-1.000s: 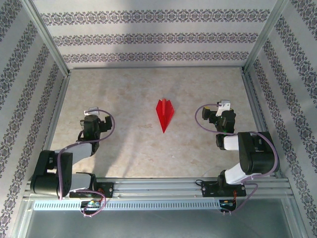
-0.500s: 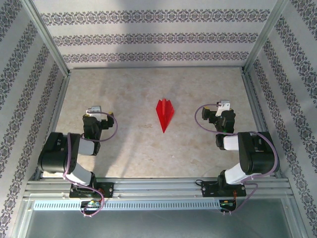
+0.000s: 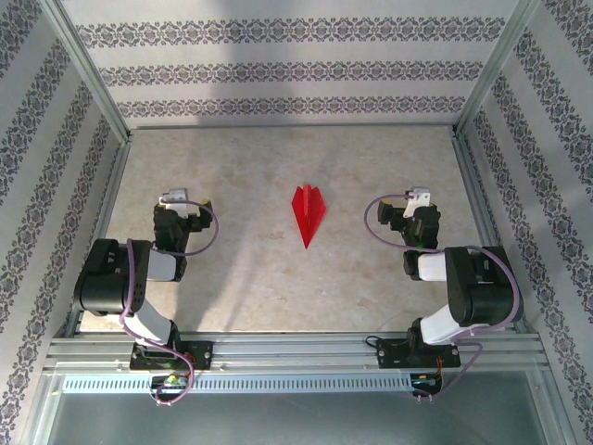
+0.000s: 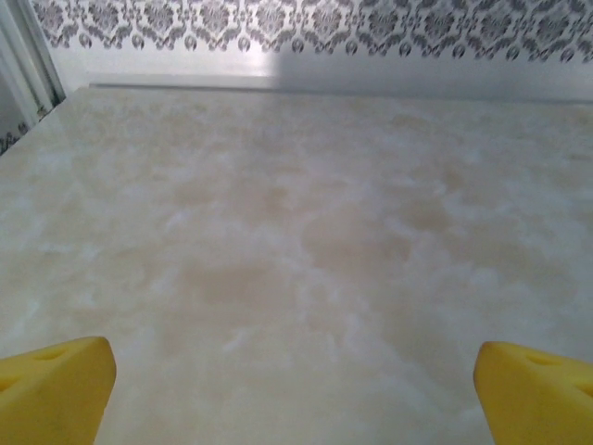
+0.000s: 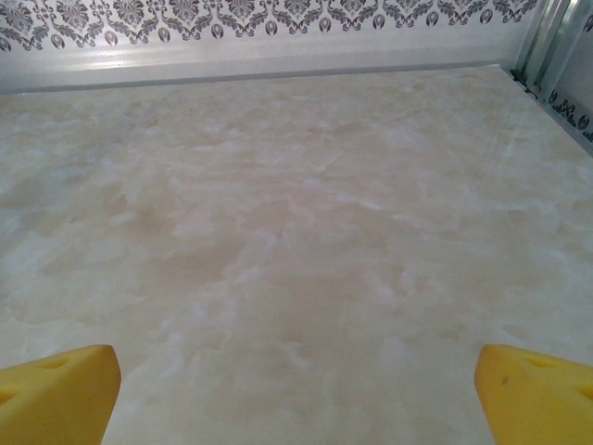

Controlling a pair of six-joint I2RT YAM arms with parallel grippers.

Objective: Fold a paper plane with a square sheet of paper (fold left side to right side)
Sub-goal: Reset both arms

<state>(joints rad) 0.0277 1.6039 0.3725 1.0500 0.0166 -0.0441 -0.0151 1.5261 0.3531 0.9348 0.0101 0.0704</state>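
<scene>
Seeing the paper plane (image 3: pixel 309 213) lying at the middle of the table (image 3: pixel 232 278), slim tip toward 6 o'clock. We have the left gripper (image 4: pixel 296 394) at its 9 o'clock and the right gripper (image 5: pixel 296 394) at its 3 o'clock, each well apart from it, jaws spread wide over bare table.

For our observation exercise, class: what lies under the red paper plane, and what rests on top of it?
The paper plane lies on the beige marbled table; nothing rests on top. The patch beneath is covered by the paper and cannot be seen.
</scene>
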